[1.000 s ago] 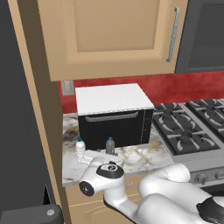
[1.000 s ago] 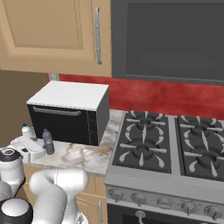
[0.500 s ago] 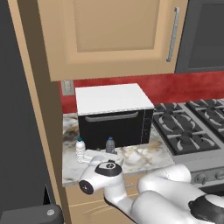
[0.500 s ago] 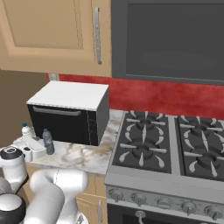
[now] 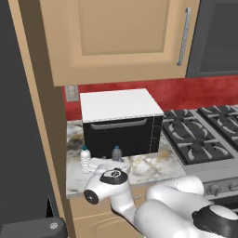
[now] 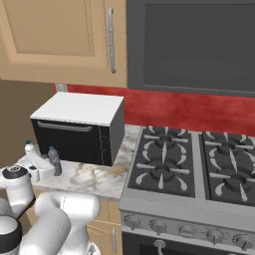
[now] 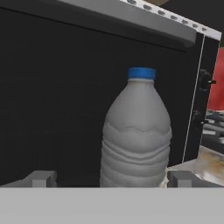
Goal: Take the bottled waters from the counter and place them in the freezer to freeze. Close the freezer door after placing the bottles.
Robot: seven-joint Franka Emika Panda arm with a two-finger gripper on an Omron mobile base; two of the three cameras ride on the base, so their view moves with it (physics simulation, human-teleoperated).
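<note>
both bottles stand on the counter, so we judge the task barely begun: nothing has gone into the freezer yet, and its door still has to be shut at the end. the pale ribbed bottle is near the counter's left edge; the smoky grey bottle is beside it toward the stove, and both are just in front of the black oven, close to its door.

our gripper is spread wide with nothing between the fingers. in the hand view the grey bottle sits upright and off-centre between the two fingertips, close against the right one, with a wide gap only on the left. we read this as the approach to the first pick: the fingers have yet to close on it.

the base views give us what the hand view cannot: two bottles, their places on the counter, and the arm reaching low over the counter's front edge. from the right we see the white hand sitting between the two bottles and us, partly covering the pale one. the hand view alone shows how the fingers line up on the grey bottle, its blue cap, and the dark oven front right behind it. whether the fingertips are already level with the bottle's waist we cannot tell for sure.
</note>
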